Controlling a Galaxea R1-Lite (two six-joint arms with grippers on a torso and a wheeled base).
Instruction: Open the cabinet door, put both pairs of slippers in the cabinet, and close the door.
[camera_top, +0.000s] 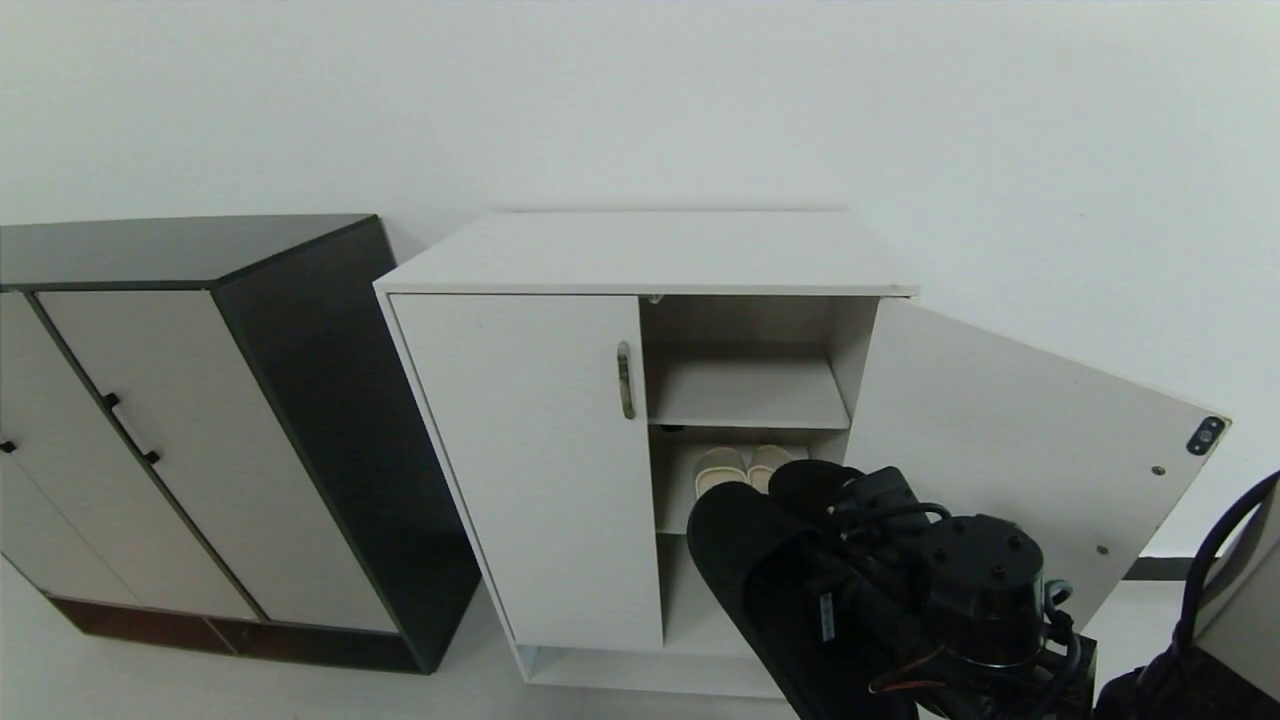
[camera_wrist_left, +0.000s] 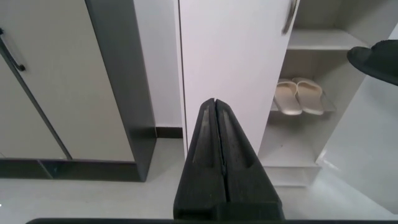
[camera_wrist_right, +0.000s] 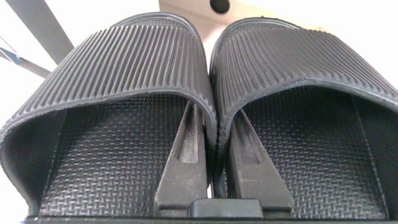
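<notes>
black slippers: pair of black ribbed rubber slides (camera_top: 760, 560), held side by side in the air, near side of the open right half of the cabinet, toes toward the shelves, not yet inside
right pincer: (camera_wrist_right: 214, 124) one finger inside each slide, clenched on the two adjoining inner strap walls; nothing else supports the pair
cream slippers: pair of cream slides (camera_top: 742, 468) already on the middle shelf (camera_top: 672, 490), toes in, just beyond the black toes
cabinet: white laminate two-door cabinet (camera_top: 650, 250) against the far wall; right door (camera_top: 1000, 440) swung wide open, left door (camera_top: 520, 450) shut, metal bar handle (camera_top: 625, 380) on its edge
free spots: upper shelf (camera_top: 745, 390) and bottom compartment (camera_top: 690, 600) look bare
left pincer: (camera_wrist_left: 216, 106) fingers pressed together, grasping nothing, hanging to the left facing the shut door
progress: judged as door opened, first pair stowed, second pair in transit, door left to close
risk 1: the grip is only a pinch on the strap walls, so the slides may sag, twist or one may slip out on a jolt
risk 2: black toes could catch a shelf edge or the shut door's edge if the pair goes in skewed
risk 3: aiming for the middle shelf could shove the cream pair back or stack on it
risk 4: the right arm is near the open door and could bump it
surroundings: dark-framed cabinet with pale doors (camera_top: 300, 400) to the left, pale floor (camera_top: 300, 690)
</notes>
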